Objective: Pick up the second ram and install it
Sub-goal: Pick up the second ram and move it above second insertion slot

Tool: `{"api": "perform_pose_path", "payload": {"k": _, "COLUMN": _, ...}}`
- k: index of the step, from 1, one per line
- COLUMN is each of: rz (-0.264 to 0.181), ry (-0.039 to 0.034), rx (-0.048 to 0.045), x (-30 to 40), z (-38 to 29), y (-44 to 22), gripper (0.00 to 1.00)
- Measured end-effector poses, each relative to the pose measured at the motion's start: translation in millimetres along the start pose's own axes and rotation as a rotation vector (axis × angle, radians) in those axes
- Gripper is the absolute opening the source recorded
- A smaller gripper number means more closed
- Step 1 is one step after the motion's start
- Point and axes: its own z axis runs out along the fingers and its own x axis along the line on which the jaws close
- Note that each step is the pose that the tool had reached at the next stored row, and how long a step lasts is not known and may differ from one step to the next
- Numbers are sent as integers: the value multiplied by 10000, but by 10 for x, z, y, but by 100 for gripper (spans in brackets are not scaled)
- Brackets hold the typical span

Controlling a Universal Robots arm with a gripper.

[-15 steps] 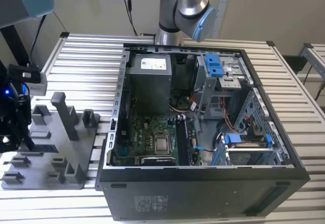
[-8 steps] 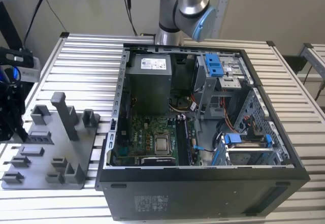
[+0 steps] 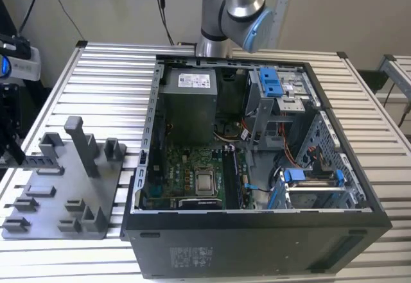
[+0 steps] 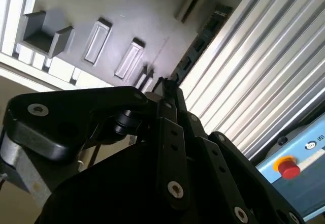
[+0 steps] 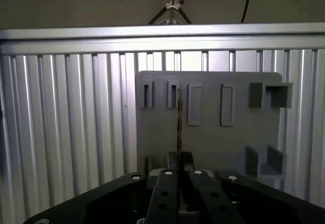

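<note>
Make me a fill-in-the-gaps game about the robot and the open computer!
1. The grey plastic holder tray lies to the exterior view's ___ of the open black computer case.
2. The green motherboard lies ___ that case.
3. In the first wrist view, the black gripper is ___ on the second ram, a slim dark stick.
Missing words: left; inside; shut.

In the first wrist view I get the second ram [image 5: 179,122] edge-on, its faces turned away and its gripped end buried between the fingers [image 5: 172,160]. In the exterior view, the arm [image 3: 234,7] runs off the top edge.
</note>
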Motion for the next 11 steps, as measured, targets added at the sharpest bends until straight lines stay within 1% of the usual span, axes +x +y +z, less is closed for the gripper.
{"api": "perform_pose_path", "payload": {"k": 11, "rz": -1, "ry": 0, "rx": 0, "x": 1, "z": -500, "y": -1, "gripper": 14}}
